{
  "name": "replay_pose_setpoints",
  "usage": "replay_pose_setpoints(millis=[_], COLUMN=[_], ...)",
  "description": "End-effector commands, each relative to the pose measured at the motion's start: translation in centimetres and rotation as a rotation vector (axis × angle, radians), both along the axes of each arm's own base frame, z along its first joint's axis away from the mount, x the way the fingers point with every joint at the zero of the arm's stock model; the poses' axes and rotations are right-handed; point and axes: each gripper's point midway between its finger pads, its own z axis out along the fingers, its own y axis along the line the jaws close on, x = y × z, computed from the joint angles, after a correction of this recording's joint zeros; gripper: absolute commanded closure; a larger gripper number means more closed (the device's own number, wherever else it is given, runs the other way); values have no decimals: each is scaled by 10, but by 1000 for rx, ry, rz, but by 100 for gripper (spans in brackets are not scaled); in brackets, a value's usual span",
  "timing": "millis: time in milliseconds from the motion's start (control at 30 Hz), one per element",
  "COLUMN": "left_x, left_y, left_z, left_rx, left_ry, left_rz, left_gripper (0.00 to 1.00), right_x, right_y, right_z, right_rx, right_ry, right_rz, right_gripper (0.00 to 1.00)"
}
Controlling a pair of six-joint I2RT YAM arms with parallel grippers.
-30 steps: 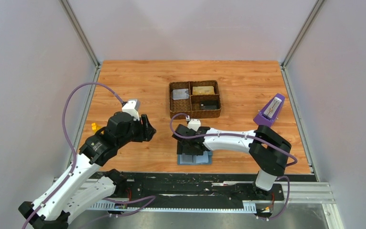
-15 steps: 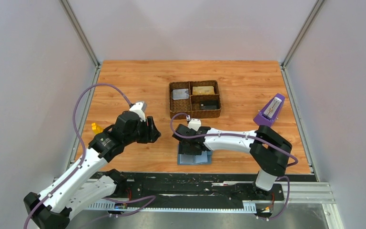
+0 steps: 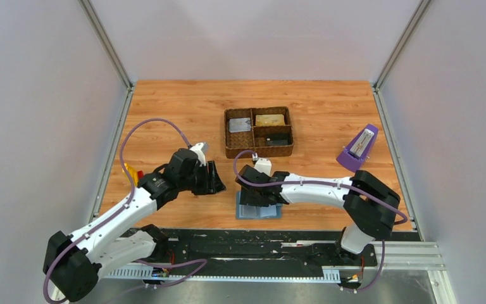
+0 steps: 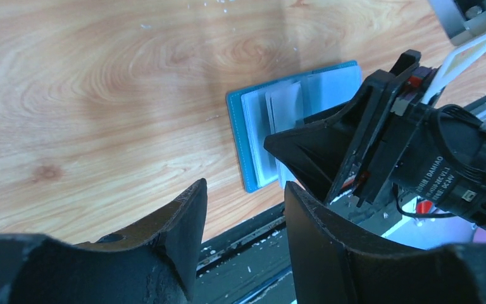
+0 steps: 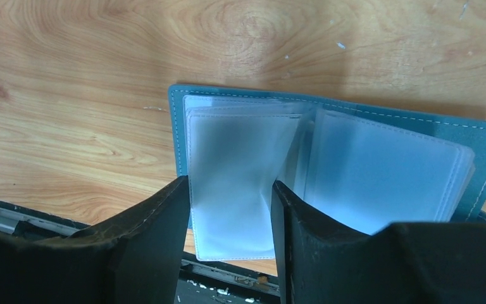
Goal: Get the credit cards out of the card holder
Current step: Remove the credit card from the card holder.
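The teal card holder (image 3: 262,211) lies open and flat on the wooden tabletop (image 3: 177,107), close to its near edge and roughly midway between the 2 arms. Its frosted plastic sleeves (image 5: 240,164) face up. The right gripper (image 3: 254,200) hangs directly over it. In the right wrist view its 2 fingers (image 5: 158,240) stand partly apart with nothing pinched between them. The left-hand stack of sleeves shows through the gap, and the second stack fans out to the right of the right finger. Whether the fingertips touch the plastic cannot be told. The sleeves are too cloudy to show whether credit cards sit inside.

The left gripper (image 3: 219,181) sits just left of the holder, over bare wood, its fingers (image 4: 177,228) likewise apart and holding nothing. Seen from the left wrist, the holder's left edge lies beyond the gap between those fingers, while the right gripper's black fingers cover the holder's right part.

Behind the holder, a brown woven tray (image 3: 258,152) with dividers carries a flat grey thing, a flat gold-tan thing and a dark one, all too small to identify. A purple metronome (image 3: 358,147) stands near the tabletop's right edge. A yellow block (image 3: 128,170) and a red one lie at the left edge, beside the left arm.
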Motion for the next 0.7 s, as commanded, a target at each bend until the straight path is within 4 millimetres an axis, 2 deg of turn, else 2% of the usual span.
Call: replay_pose_setpoints(millis=[0,333,667], left_x=[5,1,-4], left_y=[-16,-31,-49], left_z=[9,-2,-22], left_rx=[-81,-130,-179], left_ry=[-7,56,149], left_rz=[-17,-64,-113], left_gripper=[44,44,46], right_x=[6,5,4], right_y=[11,6,6], right_z=[21,24,28], right_rx=[101,188,300], right_ry=[-37,-44,-47], right_rz=[-7,3,35], right_gripper=[51,50,48])
